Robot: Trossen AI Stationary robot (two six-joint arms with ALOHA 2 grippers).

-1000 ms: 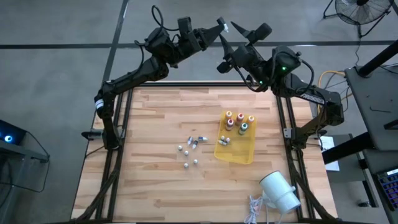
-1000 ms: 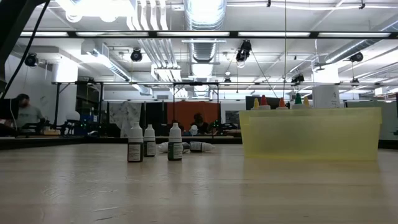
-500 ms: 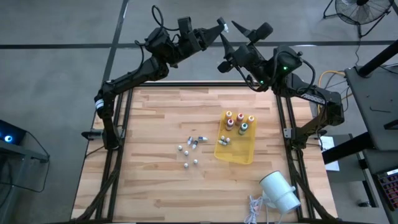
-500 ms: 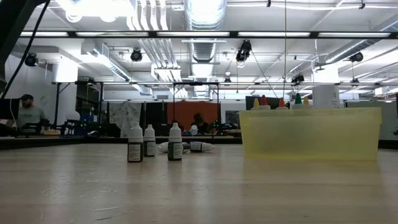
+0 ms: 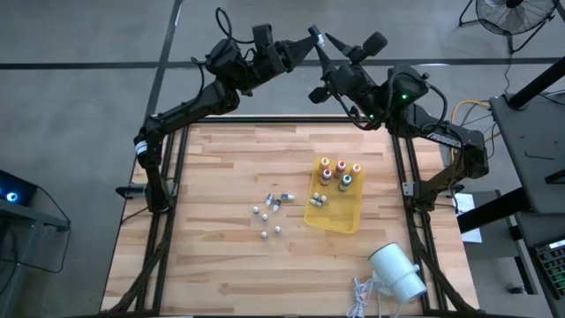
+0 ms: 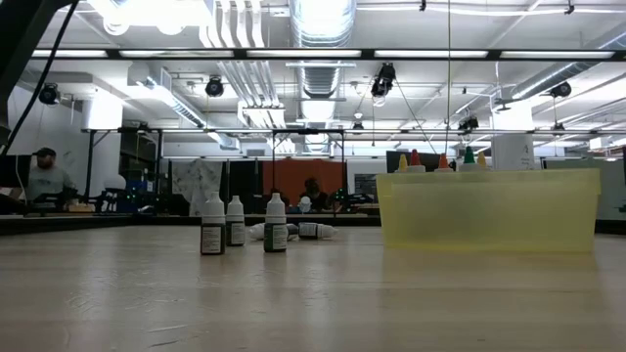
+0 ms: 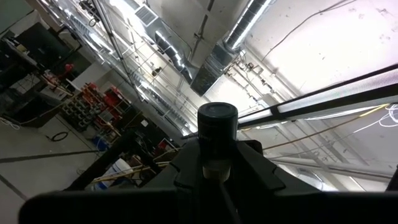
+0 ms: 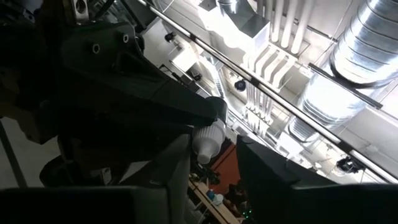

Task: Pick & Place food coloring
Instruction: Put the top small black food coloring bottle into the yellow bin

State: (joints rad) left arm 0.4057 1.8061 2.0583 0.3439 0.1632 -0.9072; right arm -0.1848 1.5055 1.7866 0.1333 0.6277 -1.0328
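Since the earlier frame, the right gripper narrows its fingers around the small vial that the left gripper pinches, top center of the high view. Low view: three bottles left of center, yellow tray right. Right wrist view: white vial tip between fingers.

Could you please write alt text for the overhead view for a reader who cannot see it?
Both arms are raised beyond the table's far edge, the left end effector meeting the right end effector. On the wooden table, a yellow tray holds coloured-top bottles; small vials lie beside it.
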